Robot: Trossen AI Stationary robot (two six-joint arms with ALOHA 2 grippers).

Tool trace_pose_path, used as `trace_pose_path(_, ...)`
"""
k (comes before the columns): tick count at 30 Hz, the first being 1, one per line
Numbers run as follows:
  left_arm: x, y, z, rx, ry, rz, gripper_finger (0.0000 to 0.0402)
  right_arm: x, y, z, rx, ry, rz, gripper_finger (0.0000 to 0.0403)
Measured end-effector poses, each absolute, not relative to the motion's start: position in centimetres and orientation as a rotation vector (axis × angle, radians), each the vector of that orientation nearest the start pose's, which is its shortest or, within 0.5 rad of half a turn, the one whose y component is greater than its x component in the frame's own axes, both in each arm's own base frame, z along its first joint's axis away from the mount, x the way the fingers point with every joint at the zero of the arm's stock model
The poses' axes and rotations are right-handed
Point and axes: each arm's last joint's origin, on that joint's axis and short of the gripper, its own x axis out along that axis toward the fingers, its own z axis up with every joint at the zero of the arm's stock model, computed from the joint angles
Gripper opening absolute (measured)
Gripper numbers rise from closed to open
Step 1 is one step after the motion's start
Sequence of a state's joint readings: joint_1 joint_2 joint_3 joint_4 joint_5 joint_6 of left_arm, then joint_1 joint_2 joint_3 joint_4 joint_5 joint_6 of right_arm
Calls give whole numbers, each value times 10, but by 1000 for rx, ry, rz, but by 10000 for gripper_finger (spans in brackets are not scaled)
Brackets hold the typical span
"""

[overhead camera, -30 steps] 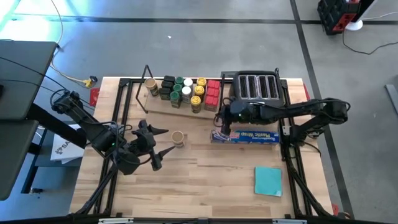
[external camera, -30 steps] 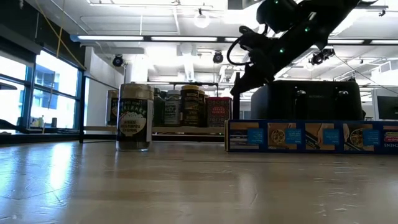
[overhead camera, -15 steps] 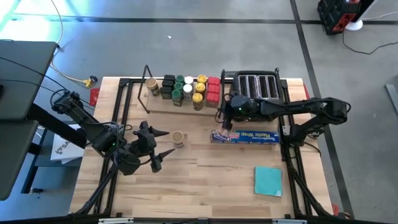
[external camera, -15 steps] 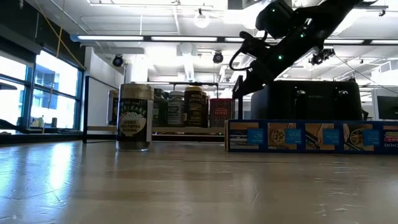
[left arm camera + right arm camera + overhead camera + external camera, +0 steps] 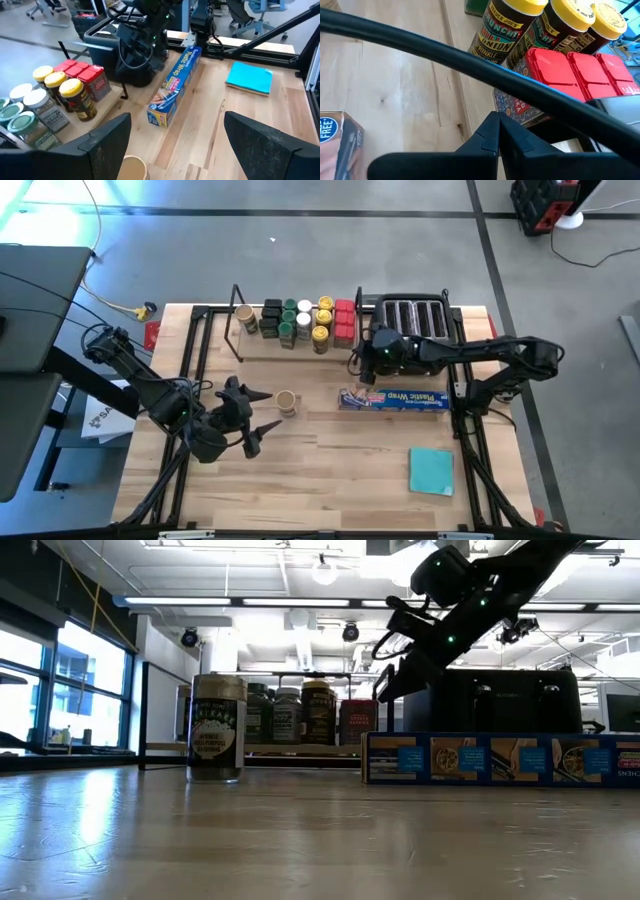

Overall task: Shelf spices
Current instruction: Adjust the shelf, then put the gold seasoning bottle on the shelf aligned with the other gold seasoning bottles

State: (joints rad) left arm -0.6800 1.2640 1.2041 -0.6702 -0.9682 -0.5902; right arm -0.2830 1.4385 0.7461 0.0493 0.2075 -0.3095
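Table front bare but for a teal square pad; right pincer point(image 5: 357, 363) pressed together, seemingly touching shelf point(image 5: 262, 350) edge; left pincer point(image 5: 262, 410) spread.

Shelf point(image 5: 262, 345): a low rack of thin black wire uprights with a pale wooden board, set at the table's far edge, just left of the toaster.
Spices on shelf point(image 5: 300, 322): upright jars and tins are packed together along the board's whole length; tan, dark, green, white and yellow lids are seen, with red tins point(image 5: 344, 322) at the right end.
Lone jar point(image 5: 286, 402): a tan-lidded jar is stood upright on the table, well apart from the shelf.
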Motion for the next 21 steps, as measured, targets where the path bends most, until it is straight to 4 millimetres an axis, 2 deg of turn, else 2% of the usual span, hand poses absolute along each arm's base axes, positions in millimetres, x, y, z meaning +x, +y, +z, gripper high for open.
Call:
trace_pose_path(2,210,-139,343,-55,394,411,314,277,-80,201,-278,694,-364,0)
trace_pose_path(5,209,-138,339,-81,401,432,314,280,-64,217,-286,619,-346,0)
trace_pose_path(11,220,-128,315,-137,286,586,314,276,-18,242,-295,489,-298,0)
trace_pose_path(14,226,-119,314,-146,264,633,314,274,5,249,-222,435,-243,0)
trace_pose_path(16,231,-113,315,-168,296,607,314,272,20,251,-190,418,-198,0)
trace_pose_path(21,244,-97,311,-83,506,358,314,268,53,251,-170,403,-93,0)
